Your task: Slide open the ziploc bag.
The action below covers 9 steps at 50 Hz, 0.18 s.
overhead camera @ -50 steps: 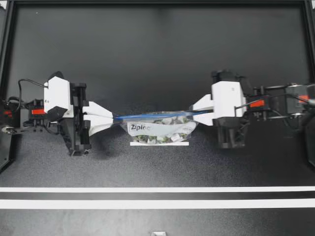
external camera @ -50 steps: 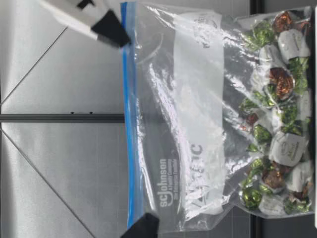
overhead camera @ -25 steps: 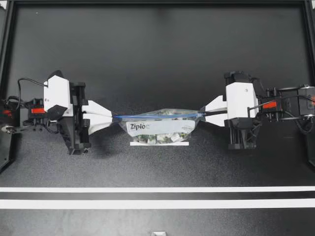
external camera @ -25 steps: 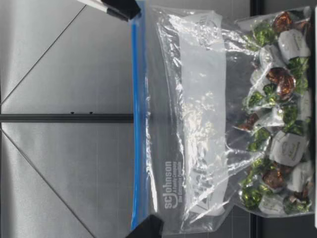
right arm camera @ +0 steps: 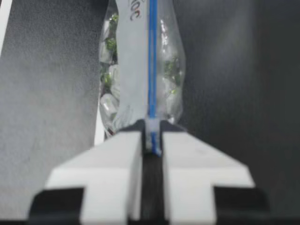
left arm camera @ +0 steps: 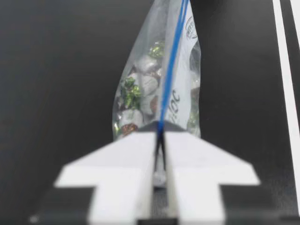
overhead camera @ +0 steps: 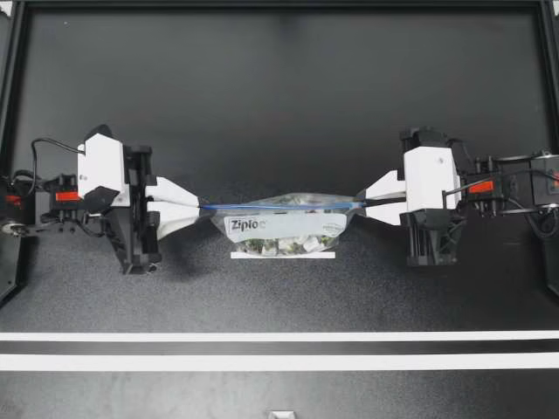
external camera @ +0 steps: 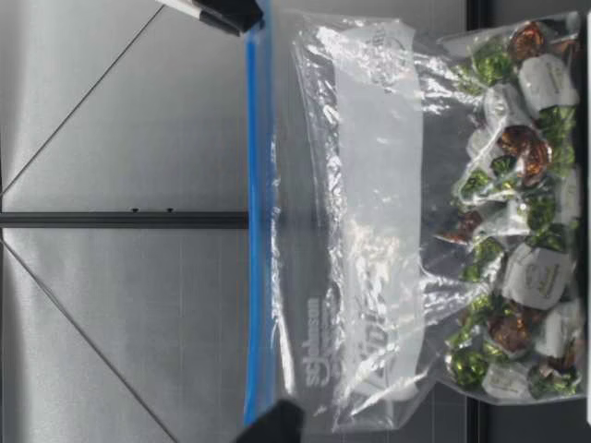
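— What has changed on the bench [overhead camera: 279, 105] since a second ago?

— The right arm has drawn back toward the right edge, so the ziploc bag [overhead camera: 284, 225] is stretched longer between the two arms. Over the last half second almost nothing moves. The bag sits at the bench's middle, well clear of every edge, just behind a white tape strip [overhead camera: 282, 255].

— And the grippers?

— The left gripper [overhead camera: 199, 208] stays where it was, at the bag's left end. The right gripper [overhead camera: 360, 203] is at the bag's right end. The blue zip strip [overhead camera: 279, 207] now runs straight and taut between them; a second ago it lay slightly aslant.

— What does the low view add?

— That the bag stands upright, with the strip along its top held well above the bench and the wrapped candies [external camera: 517, 185] heaped in its bottom. From above the candies are only a jumble under the strip. Of the grippers, only dark tips show there, one at each upper corner of the bag.

— How do the fingers stand?

— The wrist views settle it. The left gripper's fingers are almost together, clamped on the bag's end, and the strip leads out from between them. The right gripper's fingers leave a slightly wider slit and pinch the strip's other end. I cannot tell whether the bag's mouth is parted.
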{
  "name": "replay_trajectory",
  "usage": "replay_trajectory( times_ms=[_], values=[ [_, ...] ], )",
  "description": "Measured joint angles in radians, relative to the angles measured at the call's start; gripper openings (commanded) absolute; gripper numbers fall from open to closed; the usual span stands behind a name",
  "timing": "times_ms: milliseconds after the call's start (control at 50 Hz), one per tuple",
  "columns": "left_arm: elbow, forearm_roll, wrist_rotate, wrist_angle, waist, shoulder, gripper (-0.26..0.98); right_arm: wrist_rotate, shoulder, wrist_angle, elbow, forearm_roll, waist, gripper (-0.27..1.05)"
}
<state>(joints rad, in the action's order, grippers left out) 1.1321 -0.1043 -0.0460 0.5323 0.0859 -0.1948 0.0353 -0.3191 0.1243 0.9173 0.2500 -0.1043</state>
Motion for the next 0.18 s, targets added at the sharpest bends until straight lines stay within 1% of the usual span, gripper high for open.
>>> replay_trajectory(
  times_ms=[20,100,180],
  values=[
    [0.0,0.0,0.0,-0.002,0.002,0.0,0.23,0.0,0.0,0.0,0.003,0.0,0.0,0.1],
    [-0.002,0.0,0.0,-0.002,0.002,-0.002,0.33,0.0,-0.002,0.002,0.003,0.002,-0.002,0.2],
    [0.0,0.0,0.0,0.0,0.002,-0.002,0.34,-0.002,-0.002,0.002,0.003,0.0,-0.002,0.29]
  ],
)
